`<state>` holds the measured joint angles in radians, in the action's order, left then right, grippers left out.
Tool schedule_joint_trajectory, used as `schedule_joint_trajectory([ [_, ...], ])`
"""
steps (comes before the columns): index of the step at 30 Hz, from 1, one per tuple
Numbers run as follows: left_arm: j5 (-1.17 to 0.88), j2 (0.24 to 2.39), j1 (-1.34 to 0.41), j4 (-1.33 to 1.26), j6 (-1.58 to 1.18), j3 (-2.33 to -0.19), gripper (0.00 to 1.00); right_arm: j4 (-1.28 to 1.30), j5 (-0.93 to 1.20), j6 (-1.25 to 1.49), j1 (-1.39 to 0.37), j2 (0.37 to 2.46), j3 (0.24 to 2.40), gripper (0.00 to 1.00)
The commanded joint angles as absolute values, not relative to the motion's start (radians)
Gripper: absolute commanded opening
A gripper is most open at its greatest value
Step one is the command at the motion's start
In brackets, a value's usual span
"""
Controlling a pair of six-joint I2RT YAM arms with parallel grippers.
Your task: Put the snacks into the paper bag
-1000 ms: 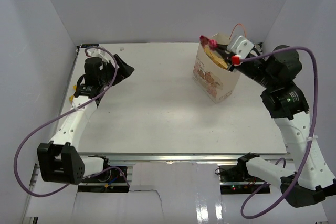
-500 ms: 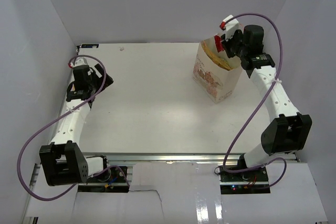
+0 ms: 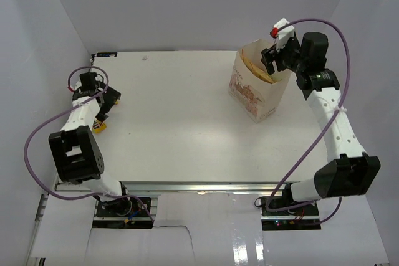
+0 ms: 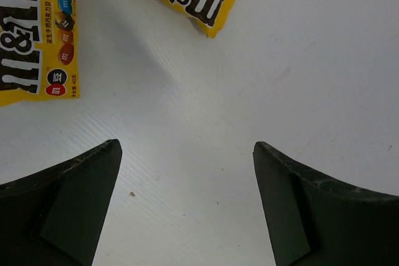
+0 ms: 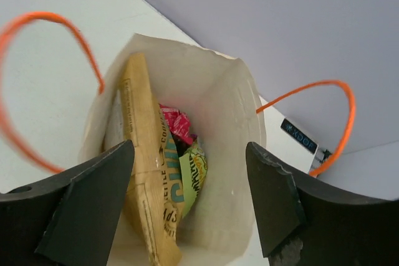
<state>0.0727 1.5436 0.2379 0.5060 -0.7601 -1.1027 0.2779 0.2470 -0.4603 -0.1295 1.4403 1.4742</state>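
Upper left in the left wrist view, an M&M's packet (image 4: 34, 35) lies flat on the table (image 4: 299, 79) beyond the wide-open, empty left end effector (image 4: 186, 154); best advance and pinch its edge. Right end effector (image 5: 188, 151) hangs open, empty, over the paper bag (image 5: 230, 104).

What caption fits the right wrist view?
Open right gripper over paper bag holding tan chip bag, pink-red packet and green packet.

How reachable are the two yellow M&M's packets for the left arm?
Probably yes: the open left pincer hangs just short of both yellow M&M's packets, with nothing lying between them on the white table.
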Motion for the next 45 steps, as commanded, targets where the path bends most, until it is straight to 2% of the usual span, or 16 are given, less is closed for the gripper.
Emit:
schedule_joint_trajectory([
  [1,0.133,1.6,0.241,0.568,-0.798,-1.222,0.97,0.299,0.501,-0.488,-0.098,1.31,1.459,0.8],
  [4,0.144,1.698,0.259,0.592,-0.84,-1.281,0.98,0.327,0.612,-0.534,-0.097,1.224,1.373,0.88],
  [8,0.192,1.817,0.275,0.623,-1.117,-1.36,0.95,0.36,0.64,-0.554,-0.095,1.154,1.263,0.9],
  [12,0.231,1.914,0.276,0.65,-1.283,-1.439,0.9,0.377,0.65,-0.557,-0.087,1.115,1.206,0.91],
  [21,0.299,2.054,0.293,0.709,-1.304,-1.592,0.89,0.414,0.672,-0.561,-0.077,1.08,1.184,0.91],
  [24,0.285,2.089,0.316,0.739,-1.308,-1.594,0.82,0.419,0.678,-0.554,-0.075,1.075,1.178,0.91],
  [25,0.27,2.106,0.322,0.747,-1.31,-1.594,0.77,0.419,0.677,-0.552,-0.075,1.075,1.184,0.91],
  [27,0.25,2.115,0.331,0.75,-1.302,-1.589,0.73,0.423,0.678,-0.554,-0.075,1.074,1.19,0.91],
  [28,0.236,2.118,0.334,0.752,-1.286,-1.588,0.66,0.426,0.678,-0.555,-0.075,1.071,1.193,0.91],
  [30,0.222,2.118,0.333,0.749,-1.27,-1.588,0.62,0.429,0.686,-0.557,-0.075,1.065,1.2,0.91],
  [34,0.121,2.103,0.33,0.683,-1.172,-1.575,0.56,0.446,0.724,-0.561,-0.075,1.048,1.198,0.91],
  [35,0.057,2.085,0.328,0.657,-1.108,-1.554,0.51,0.452,0.738,-0.566,-0.074,1.045,1.195,0.91],
  [37,-0.01,2.06,0.315,0.576,-1.048,-1.528,0.47,0.478,0.793,-0.59,-0.075,1.037,1.197,0.91],
  [38,-0.111,2.034,0.304,0.522,-0.973,-1.491,0.4,0.495,0.855,-0.603,-0.075,1.038,1.2,0.9],
  [42,-0.332,1.967,0.249,0.414,-0.809,-1.39,0.3,0.6,1.034,-0.643,-0.08,1.049,1.233,0.87],
  [45,-0.467,1.883,0.165,0.31,-0.695,-1.259,0.29,0.601,1.057,-0.562,-0.132,1.06,1.224,0.83],
])
